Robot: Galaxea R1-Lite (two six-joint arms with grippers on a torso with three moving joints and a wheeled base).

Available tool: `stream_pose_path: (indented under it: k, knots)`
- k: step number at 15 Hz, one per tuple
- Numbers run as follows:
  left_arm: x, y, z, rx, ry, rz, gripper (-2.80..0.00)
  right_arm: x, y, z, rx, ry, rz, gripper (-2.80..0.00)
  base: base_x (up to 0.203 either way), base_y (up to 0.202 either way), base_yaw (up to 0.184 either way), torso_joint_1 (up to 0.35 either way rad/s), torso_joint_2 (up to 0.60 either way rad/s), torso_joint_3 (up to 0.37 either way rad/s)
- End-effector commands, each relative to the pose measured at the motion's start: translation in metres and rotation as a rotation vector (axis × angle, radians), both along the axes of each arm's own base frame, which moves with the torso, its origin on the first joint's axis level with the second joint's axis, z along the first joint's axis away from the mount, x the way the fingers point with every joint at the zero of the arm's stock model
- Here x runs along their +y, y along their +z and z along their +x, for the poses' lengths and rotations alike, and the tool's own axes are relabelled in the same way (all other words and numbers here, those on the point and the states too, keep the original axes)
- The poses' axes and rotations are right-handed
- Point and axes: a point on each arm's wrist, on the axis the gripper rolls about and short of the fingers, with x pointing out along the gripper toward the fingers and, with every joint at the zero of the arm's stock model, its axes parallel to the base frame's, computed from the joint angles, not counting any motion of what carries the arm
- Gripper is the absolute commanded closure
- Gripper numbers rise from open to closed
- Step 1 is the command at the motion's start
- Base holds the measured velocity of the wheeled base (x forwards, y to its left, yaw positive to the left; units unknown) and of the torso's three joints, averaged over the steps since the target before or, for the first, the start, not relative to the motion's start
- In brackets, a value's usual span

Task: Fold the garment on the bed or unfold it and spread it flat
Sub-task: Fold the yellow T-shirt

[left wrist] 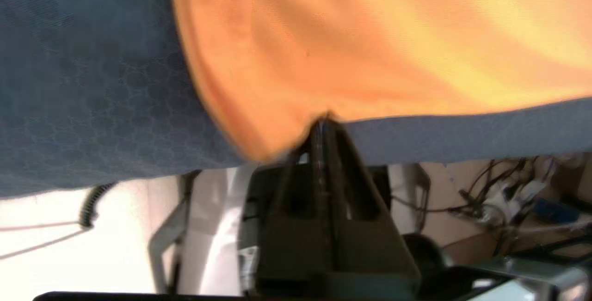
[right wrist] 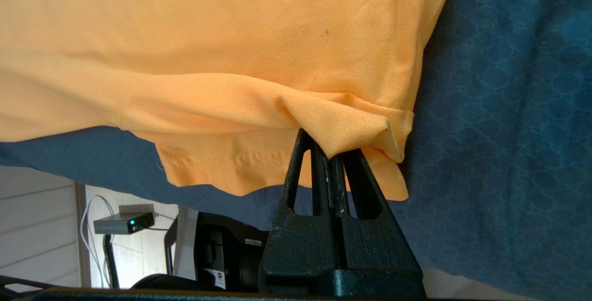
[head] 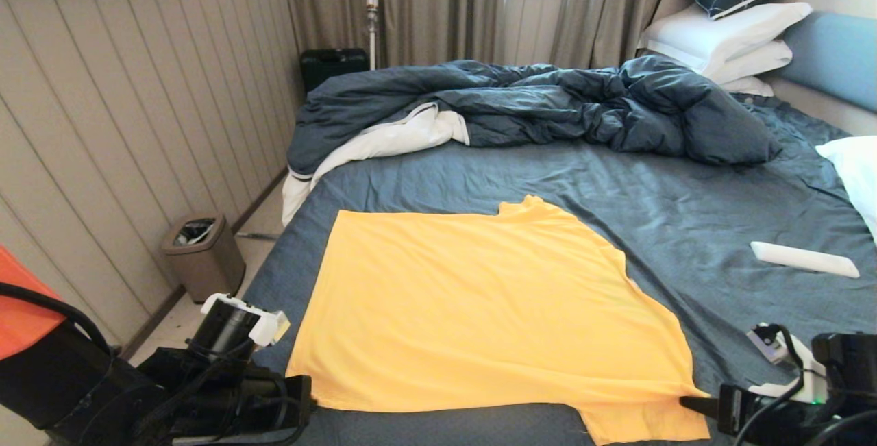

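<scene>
Garment, thin bright yellow short-sleeved T-shirt [head: 479, 309], is spread on wrinkled dark blue-grey bed [head: 685, 227]; near corners are pinched by left gripper [left wrist: 323, 123] and right gripper [right wrist: 333, 153]; fabric judged light, limp, slippery; hem corners judged best holds.

Garment [head: 479, 309] was thin, smooth matt yellow cloth with a stitched hem. Bed [head: 685, 220] sheet was matt blue-grey woven cloth with a faint honeycomb texture, wrinkled. Both gripper fingers [right wrist: 323, 171] looked like matt black moulded plastic. Wall panelling [head: 103, 124] looked like painted grooved boards.
</scene>
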Motion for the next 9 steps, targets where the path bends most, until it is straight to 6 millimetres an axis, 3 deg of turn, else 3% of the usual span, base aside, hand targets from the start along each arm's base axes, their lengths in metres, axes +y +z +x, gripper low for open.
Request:
stream_pose_path:
  k: [1,9]
  knots:
    - [0.001,0.004,-0.002,-0.012,0.003,-0.008,0.0,0.0,0.001,0.0,-0.006,0.0,0.002,0.0,0.0,0.0,0.0,0.0,0.0,0.0]
    - [0.013,0.018,-0.029,0.002,-0.003,0.001,0.0,0.005,0.002,-0.027,0.005,-0.009,0.002,0.0,0.0,0.0,0.0,0.0,0.0,0.0]
